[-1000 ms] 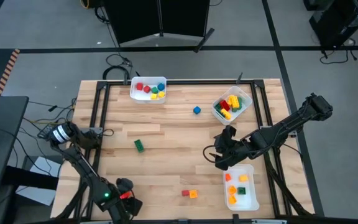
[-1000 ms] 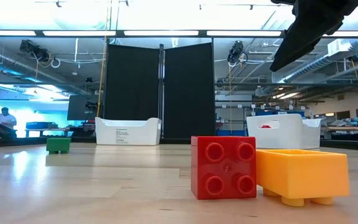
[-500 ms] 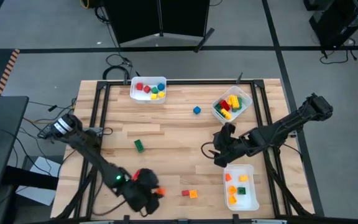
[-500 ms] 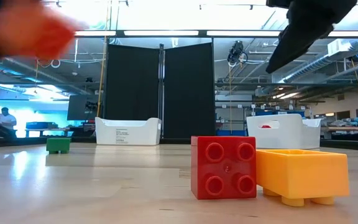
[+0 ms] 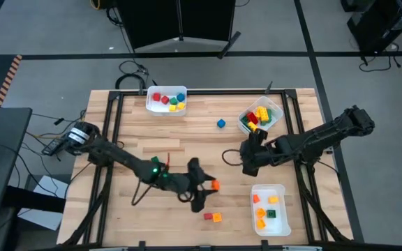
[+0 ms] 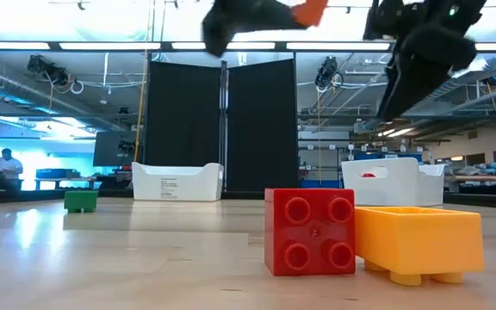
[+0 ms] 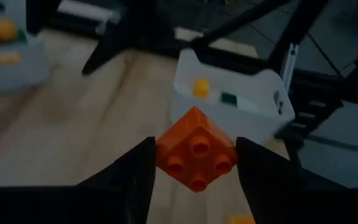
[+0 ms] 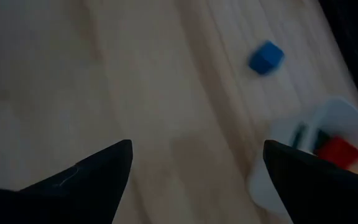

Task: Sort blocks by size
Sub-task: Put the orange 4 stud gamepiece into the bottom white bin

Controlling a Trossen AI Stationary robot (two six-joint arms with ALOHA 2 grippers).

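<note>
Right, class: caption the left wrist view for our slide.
Left pincer grips an orange block, with a white bin ahead.

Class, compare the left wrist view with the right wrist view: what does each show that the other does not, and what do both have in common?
Only the left wrist view shows an orange block held between the left gripper fingers, with a white bin beyond it holding a yellow piece and a green piece.

Only the right wrist view shows a loose blue block on the bare wood, and the right gripper open and empty, with part of another white bin holding a red piece.

Both show the wooden table and a white bin ahead of dark fingers.
</note>
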